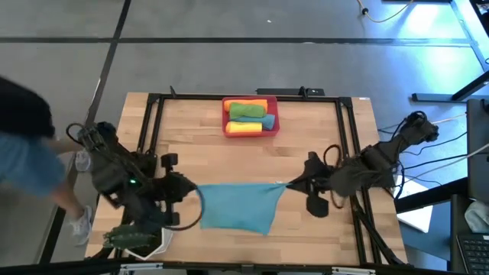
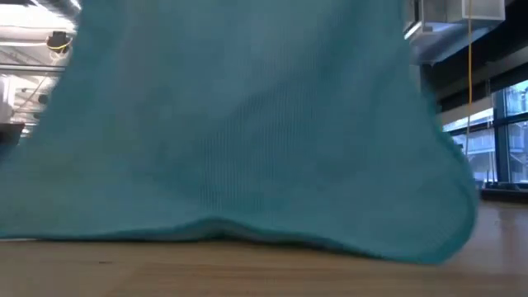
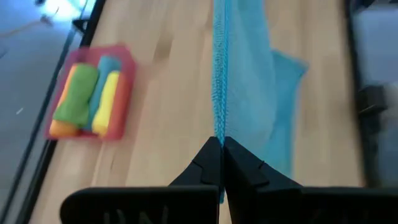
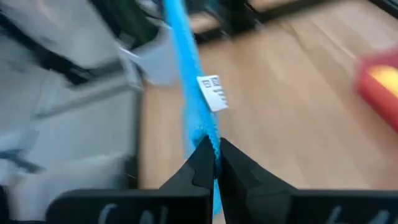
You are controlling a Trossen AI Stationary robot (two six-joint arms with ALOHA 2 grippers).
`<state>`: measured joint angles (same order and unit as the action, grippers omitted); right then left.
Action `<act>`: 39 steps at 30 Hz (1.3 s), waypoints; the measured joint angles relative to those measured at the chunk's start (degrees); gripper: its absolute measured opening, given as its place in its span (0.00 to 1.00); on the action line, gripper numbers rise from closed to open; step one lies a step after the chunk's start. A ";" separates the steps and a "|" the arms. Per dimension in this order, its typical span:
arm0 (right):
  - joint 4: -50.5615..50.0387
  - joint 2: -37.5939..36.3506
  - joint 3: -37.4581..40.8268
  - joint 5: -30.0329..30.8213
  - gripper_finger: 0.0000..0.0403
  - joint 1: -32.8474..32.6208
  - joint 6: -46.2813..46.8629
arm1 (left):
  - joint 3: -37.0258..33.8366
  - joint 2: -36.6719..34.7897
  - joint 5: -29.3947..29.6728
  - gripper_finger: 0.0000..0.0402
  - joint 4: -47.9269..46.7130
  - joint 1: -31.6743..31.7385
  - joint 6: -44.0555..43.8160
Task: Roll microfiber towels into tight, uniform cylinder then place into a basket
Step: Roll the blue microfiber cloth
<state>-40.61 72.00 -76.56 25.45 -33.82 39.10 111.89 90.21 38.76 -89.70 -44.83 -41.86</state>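
Teal-blue towel point(image 1: 235, 206) hangs stretched over the wooden surface point(image 1: 306, 153) at six o'clock, left tool point(image 1: 195, 191) and right tool point(image 1: 289, 184) each pinching a corner, the basket point(image 1: 226, 116) at twelve holding rolled towels

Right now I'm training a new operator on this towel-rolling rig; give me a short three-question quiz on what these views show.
1. True or false: the red-pink basket is empty.
2. What holds the teal towel up? A) left gripper only B) both the left and right gripper, each shut on a corner C) neither
3. Fill in: a white ___ is sewn on the towel's edge near the right gripper.

Key: 1 false, it holds rolled towels; 2 B; 3 tag.
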 joint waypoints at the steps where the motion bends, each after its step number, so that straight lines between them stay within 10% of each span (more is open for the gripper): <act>1: -1.63 0.29 0.71 0.60 0.03 0.42 0.64 | -1.54 0.08 -0.58 0.00 -0.05 0.89 0.02; 20: -1.43 0.43 12.29 4.38 0.03 9.40 -4.31 | -22.95 -0.17 -1.77 0.00 0.63 15.64 8.47; 39: 4.07 14.02 12.34 1.46 0.03 2.36 -5.12 | -48.25 -8.90 -7.75 0.00 33.64 8.09 13.57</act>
<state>-36.54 86.02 -64.23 26.91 -31.46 33.98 63.64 81.32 31.01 -56.06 -36.74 -28.30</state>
